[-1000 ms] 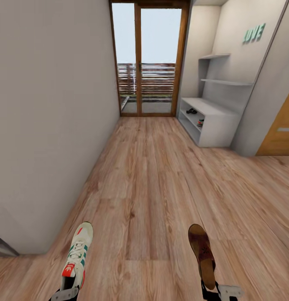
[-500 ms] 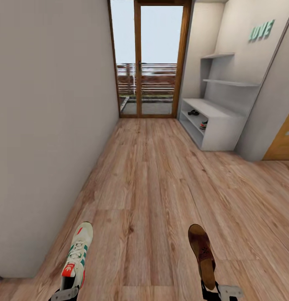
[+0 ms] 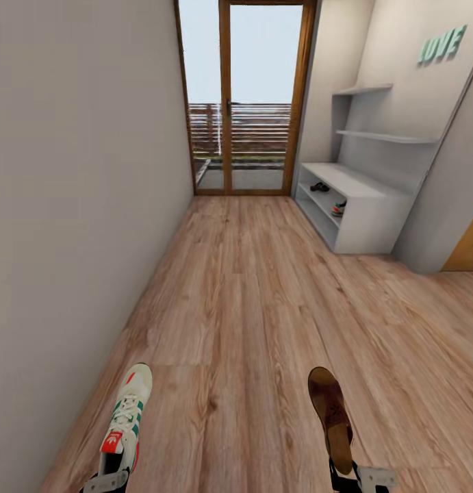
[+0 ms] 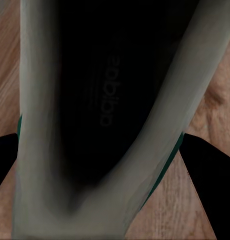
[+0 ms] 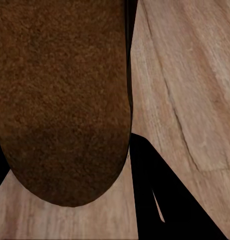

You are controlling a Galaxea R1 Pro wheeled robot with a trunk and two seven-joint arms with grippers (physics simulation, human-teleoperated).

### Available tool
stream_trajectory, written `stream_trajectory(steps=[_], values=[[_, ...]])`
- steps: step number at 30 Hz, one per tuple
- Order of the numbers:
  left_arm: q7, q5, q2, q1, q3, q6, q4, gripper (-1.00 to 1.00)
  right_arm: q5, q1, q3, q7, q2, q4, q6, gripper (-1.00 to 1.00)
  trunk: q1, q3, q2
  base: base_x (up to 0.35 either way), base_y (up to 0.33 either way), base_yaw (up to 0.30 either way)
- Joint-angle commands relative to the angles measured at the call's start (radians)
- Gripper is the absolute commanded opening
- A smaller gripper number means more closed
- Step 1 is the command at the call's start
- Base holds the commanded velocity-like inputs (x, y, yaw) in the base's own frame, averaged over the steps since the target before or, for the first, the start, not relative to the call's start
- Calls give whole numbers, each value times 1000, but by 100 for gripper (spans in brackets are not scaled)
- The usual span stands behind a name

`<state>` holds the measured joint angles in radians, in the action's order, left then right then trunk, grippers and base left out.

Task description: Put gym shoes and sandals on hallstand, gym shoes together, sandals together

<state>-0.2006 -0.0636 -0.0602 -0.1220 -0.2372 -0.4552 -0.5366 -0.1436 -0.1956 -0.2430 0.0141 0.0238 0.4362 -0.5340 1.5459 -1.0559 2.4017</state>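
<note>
At the head view's lower left, my left gripper (image 3: 107, 477) is shut on the heel of a cream gym shoe (image 3: 129, 411) with green stripes, toe pointing ahead; its dark insole (image 4: 102, 100) faces the left wrist camera. My right gripper (image 3: 343, 477) is shut on the heel of a brown sandal (image 3: 330, 414), whose footbed (image 5: 62, 100) looms close in the right wrist view. The grey hallstand (image 3: 373, 219) stands far ahead on the right. On its lower tier lie a second sandal (image 3: 320, 186) and a second gym shoe (image 3: 339, 207), apart from each other.
A long wood-plank corridor floor (image 3: 257, 308) runs ahead to a glass balcony door (image 3: 246, 103). A plain wall (image 3: 79, 205) lines the left side. A wooden door (image 3: 469, 250) sits just past the hallstand on the right.
The whole view has shifted as the robot advances down the corridor: the hallstand looks a bit nearer and further right. Both held shoes stay put in the grippers.
</note>
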Motion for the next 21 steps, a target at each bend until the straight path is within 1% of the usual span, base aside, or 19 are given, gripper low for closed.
stream_trajectory(steps=[1, 21], values=[[-10, -7, 0, -1, -4, -1, 1, -100, -7, -1, -7, 3, -1, -1, -3, -100, 0, -1, 0, 340, 0, 0], [-10, -7, 0, -1, -4, -5, 1, -100, -7, -1, -7, 3, -1, -1, -3, -100, 0, -1, 0, 340, 0, 0]])
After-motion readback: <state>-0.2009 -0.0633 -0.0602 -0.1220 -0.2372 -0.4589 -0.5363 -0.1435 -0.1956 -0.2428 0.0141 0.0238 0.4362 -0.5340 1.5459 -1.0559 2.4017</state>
